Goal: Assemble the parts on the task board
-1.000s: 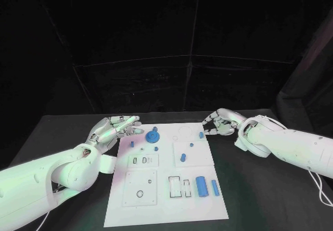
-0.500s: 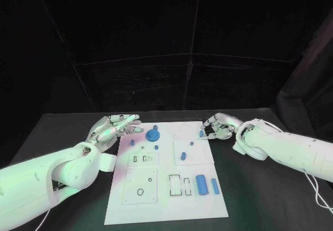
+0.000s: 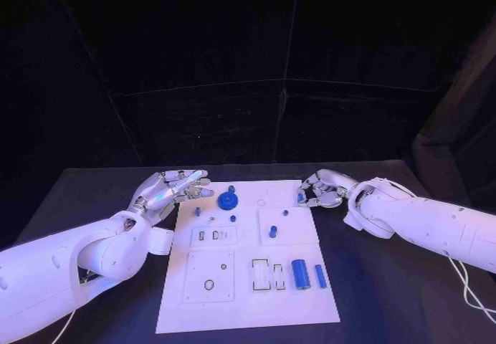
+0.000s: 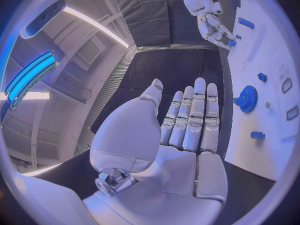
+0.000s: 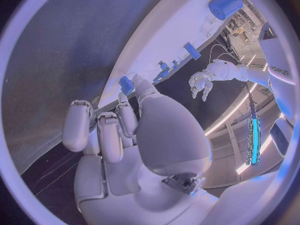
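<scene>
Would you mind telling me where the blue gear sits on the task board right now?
In the head view, the blue gear stands near the far left corner of the task board, just beside the left hand.

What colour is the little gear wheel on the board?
Blue. The gear shows best in the left wrist view, standing out against the white board.

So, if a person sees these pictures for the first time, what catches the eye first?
The long white task board in the middle of the black table, dotted with small blue parts, among them a blue toothed gear near its far end. Two silver hands flank that end: the left hand open, the right hand touching a small blue piece.
</scene>
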